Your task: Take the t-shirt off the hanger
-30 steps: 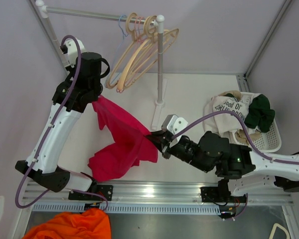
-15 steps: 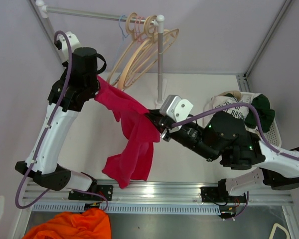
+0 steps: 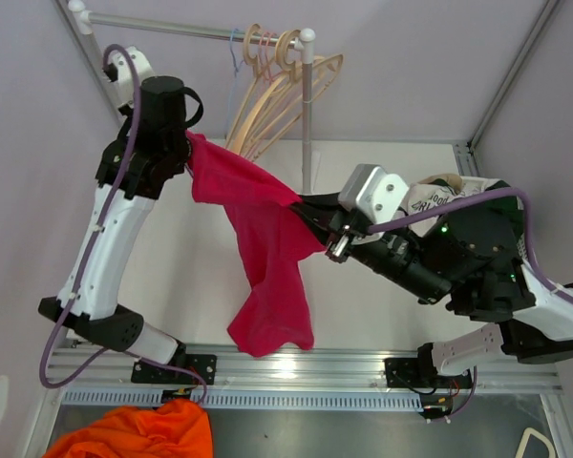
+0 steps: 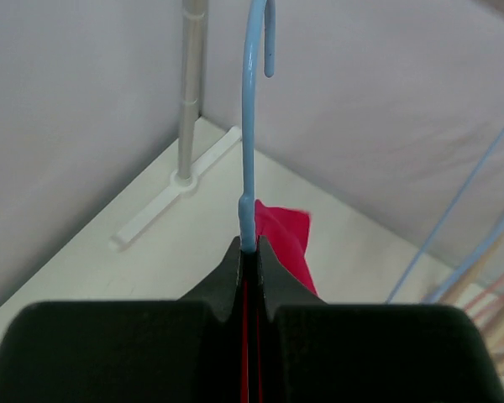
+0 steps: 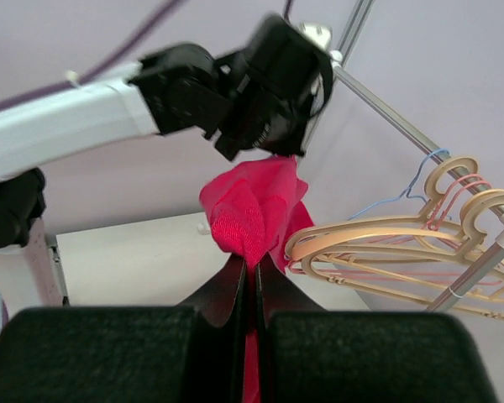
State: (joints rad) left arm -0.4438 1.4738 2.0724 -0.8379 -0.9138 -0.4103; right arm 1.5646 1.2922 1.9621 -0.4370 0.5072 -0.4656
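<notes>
The shirt (image 3: 267, 258) hangs stretched between both claws, tail drooping. The left claw (image 4: 249, 250) clamps the neck of the blue hanger (image 4: 250, 126); the right claw (image 5: 250, 267) pinches a bunched fold. Peeling seems underway; next, the right should draw fabric off the hanger's arm. Beneath, a white bench (image 3: 401, 157); beyond the left claw, a rack (image 3: 172, 26) of spare hangers (image 3: 286, 86).

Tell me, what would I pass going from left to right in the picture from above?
left gripper → red t-shirt → right gripper → white printed cloth
</notes>
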